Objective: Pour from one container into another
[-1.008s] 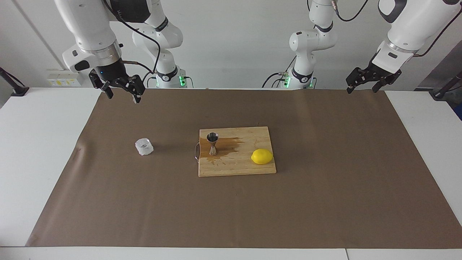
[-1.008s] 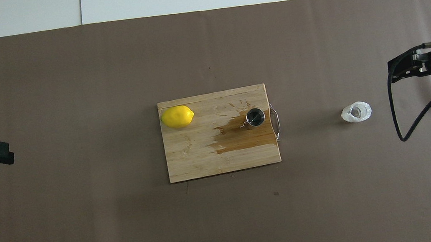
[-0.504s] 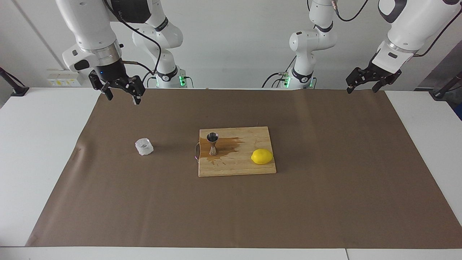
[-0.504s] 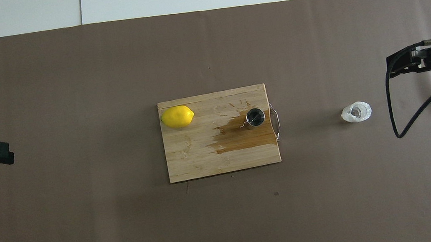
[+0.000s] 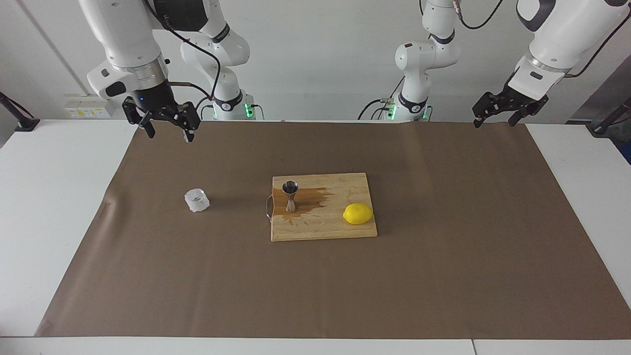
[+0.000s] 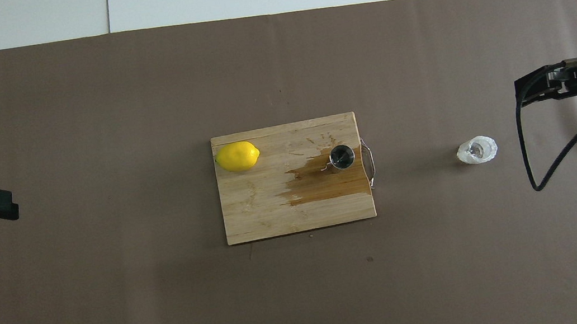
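Brown paper [image 5: 443,276] covers the white worktop [image 5: 44,207]. Going across the facing view: the right gripper [image 5: 166,129] hangs spread and empty over the paper's edge by its base. The clear faceted cup [image 5: 197,200] stands on the paper toward the right arm's end. On the cutting board [image 5: 323,229], the steel jigger [image 5: 290,196] stands upright in a brown spill [image 5: 310,198], the lemon [image 5: 358,213] beside it. The left gripper [image 5: 497,118] waits, spread, empty.

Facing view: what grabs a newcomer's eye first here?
The bright yellow lemon on the wooden cutting board mid-table, at the board's end toward the left arm. Next, the dark wet stain spread across the board around the upright shiny steel hourglass jigger. The small clear faceted cup stands alone on the brown mat toward the right arm's end; both grippers hang raised, empty.
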Motion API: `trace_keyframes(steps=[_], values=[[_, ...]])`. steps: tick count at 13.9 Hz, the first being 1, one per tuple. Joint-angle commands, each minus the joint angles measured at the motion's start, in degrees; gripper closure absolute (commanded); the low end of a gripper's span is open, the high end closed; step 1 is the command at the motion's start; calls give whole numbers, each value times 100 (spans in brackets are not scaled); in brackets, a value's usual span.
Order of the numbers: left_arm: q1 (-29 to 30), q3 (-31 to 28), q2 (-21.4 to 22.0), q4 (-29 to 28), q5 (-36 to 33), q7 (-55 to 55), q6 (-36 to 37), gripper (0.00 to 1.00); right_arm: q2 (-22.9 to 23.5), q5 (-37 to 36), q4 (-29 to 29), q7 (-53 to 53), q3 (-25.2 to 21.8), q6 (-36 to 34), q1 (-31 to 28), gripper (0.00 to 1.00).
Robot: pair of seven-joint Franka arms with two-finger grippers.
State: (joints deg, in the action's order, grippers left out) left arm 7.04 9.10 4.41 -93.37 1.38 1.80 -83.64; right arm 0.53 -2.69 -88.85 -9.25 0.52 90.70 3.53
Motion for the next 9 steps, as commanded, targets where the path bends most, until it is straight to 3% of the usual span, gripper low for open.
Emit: trace_keyframes(steps=[1, 9], values=[[8, 4, 174, -190, -86, -4, -21, 0, -149, 251, -212, 134, 27, 185, -28, 0], [8, -5, 183, -190, -86, -4, -21, 0, -158, 93, -221, 337, 36, 194, -2, 0]])
